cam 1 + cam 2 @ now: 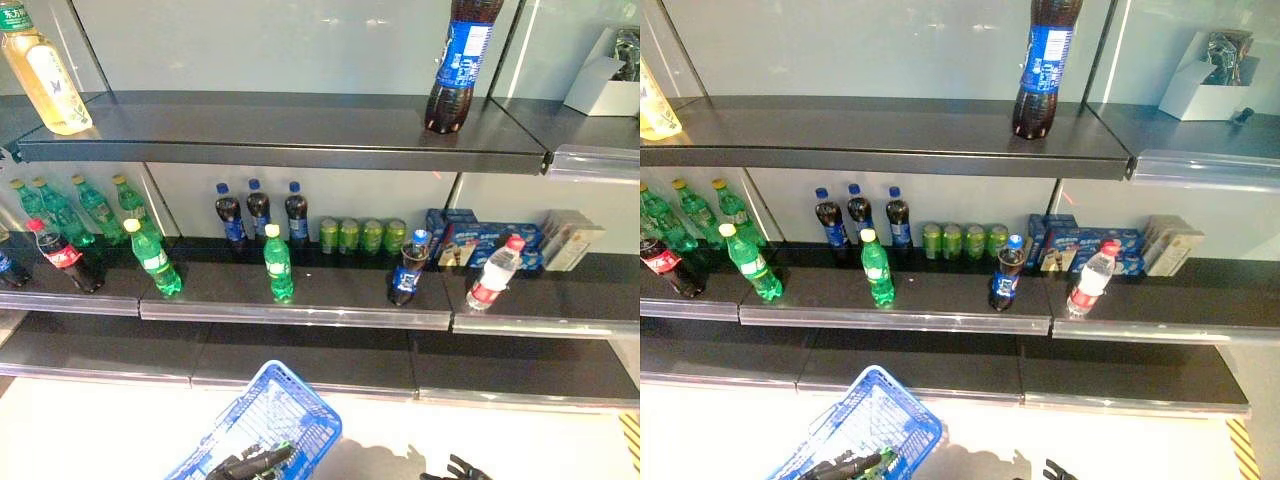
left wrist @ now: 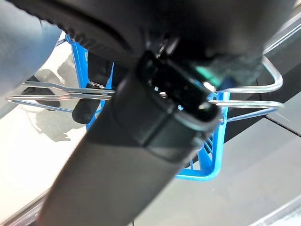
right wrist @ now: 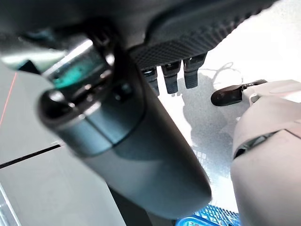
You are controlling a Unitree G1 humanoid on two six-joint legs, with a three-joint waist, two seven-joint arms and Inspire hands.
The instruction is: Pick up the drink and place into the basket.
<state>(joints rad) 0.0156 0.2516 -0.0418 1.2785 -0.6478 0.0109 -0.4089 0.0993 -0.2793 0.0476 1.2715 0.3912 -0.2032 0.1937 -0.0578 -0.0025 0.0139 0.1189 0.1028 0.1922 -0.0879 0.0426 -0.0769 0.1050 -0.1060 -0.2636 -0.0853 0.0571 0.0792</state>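
Here the left hand (image 1: 255, 463) has its fingers curled round the wire handles of the blue plastic basket (image 1: 268, 415), held low before the dark metal shelf (image 1: 300, 292). The right hand (image 1: 455, 469) hangs low, fingers relaxed and empty. A likely drink, the dark cola bottle with a blue label (image 1: 407, 268), stands at the shelf's front edge; a careless reach could topple it or the clear water bottle (image 1: 493, 273) nearby. The left wrist view shows the handle grip.

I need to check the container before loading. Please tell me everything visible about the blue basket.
The blue basket looks like plastic lattice with thin metal wire handles. It hangs low in front of the shelves, tilted, apparently empty. The left robot hand is curled on its handles; nothing else touches it.
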